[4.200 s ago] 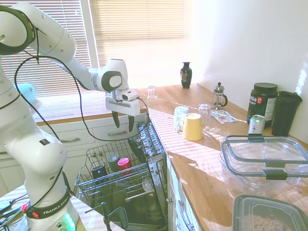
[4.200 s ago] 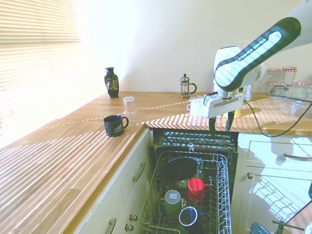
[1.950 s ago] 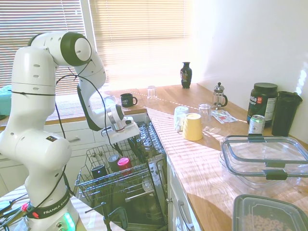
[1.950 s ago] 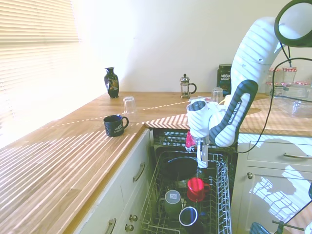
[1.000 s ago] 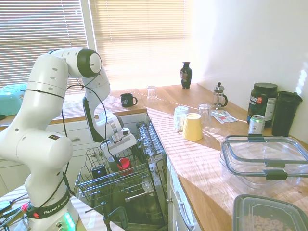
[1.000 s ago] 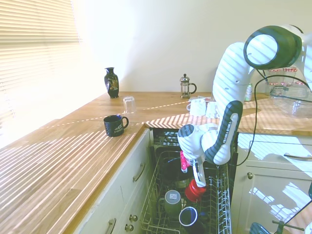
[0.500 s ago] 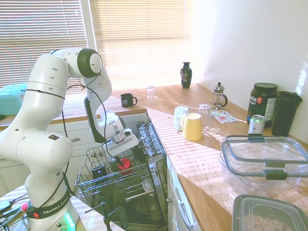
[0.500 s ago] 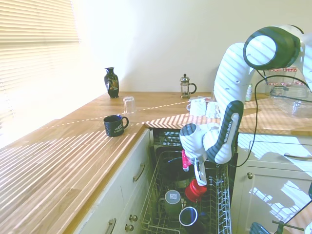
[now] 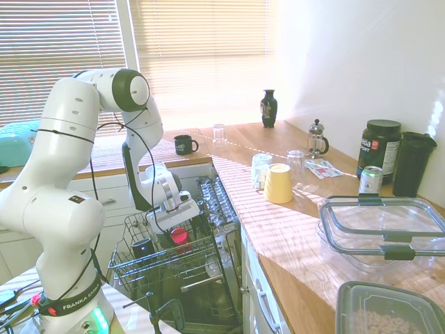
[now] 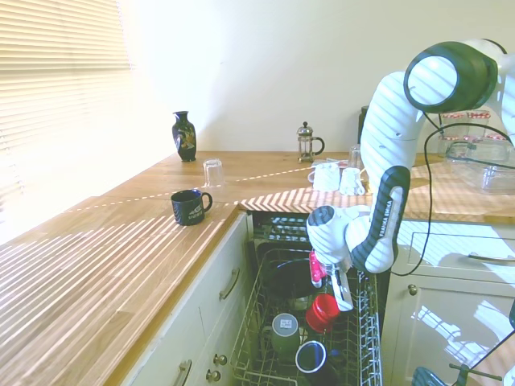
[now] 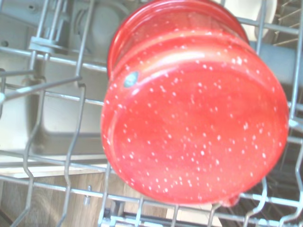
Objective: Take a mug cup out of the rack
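The mug cup, small and bright red with white speckles, sits tilted among the tines of the grey wire rack. My gripper reaches down from above and is open above the mug cup. From the other side the mug cup shows just under the gripper, inside the rack. In the wrist view the mug cup fills most of the picture, base towards the camera, with rack wires around it.
Two dark mugs stand in the rack near the front. A dark blue mug, an upturned glass, a vase and a French press stand on the wooden counter. A pale yellow cup sits near glasses.
The arm came down from above the counter into the rack, open above the red mug. In the last half second the wrist shifted slightly, with the mug tilted in the rack.
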Controlling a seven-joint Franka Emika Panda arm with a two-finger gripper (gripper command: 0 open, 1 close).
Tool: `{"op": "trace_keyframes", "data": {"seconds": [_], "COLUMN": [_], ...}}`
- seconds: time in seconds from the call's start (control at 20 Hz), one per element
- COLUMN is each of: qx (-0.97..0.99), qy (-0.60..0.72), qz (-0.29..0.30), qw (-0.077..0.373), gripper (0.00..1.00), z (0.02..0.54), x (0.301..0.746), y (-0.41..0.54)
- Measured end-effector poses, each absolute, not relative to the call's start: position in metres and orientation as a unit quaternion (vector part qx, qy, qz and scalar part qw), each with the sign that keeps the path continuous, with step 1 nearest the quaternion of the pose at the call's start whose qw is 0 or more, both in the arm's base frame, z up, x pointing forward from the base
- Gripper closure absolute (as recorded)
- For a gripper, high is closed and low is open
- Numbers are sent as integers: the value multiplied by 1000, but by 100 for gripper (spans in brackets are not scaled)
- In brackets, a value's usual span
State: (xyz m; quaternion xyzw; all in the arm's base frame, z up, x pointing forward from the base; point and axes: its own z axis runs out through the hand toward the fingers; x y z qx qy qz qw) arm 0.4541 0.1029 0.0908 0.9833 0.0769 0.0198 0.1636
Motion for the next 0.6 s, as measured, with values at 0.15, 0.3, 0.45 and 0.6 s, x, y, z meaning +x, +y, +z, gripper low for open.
{"op": "trace_keyframes", "data": {"seconds": [0.15, 0.3, 0.45, 0.6], "qx": [983, 984, 984, 986], "qy": [83, 88, 87, 83], "qz": [27, 28, 19, 15], "qw": [159, 155, 151, 145], "gripper": [0, 0, 0, 0], "z": [93, 89, 75, 63], "x": [457, 460, 457, 459], "y": [111, 117, 114, 110]}}
